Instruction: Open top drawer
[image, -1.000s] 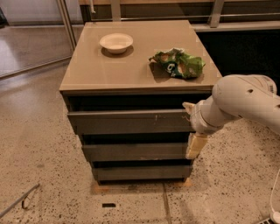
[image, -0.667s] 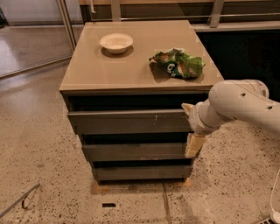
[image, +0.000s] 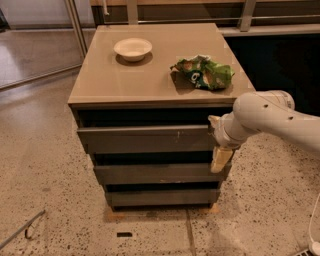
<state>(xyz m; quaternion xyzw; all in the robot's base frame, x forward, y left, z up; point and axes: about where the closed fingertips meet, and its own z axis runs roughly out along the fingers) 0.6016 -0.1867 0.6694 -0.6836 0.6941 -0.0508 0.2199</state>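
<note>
A: Camera view check, spotting top drawer (image: 145, 139) anywhere?
B: Yep, sits just under table (image: 150, 75) top, stretches leftward from jaws parked at its right end. Look spread, top-to-bottom.

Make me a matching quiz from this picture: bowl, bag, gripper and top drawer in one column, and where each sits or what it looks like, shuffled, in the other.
1. bowl
2. bag
3. gripper
4. top drawer

A. green and crumpled, on the right side of the cabinet top
B. dark grey, with pale scratches right of centre
C. white, on the left side of the cabinet top, toward the back
D. at the right end of the top drawer's front

Pairs: 1-C, 2-A, 3-D, 4-B.
</note>
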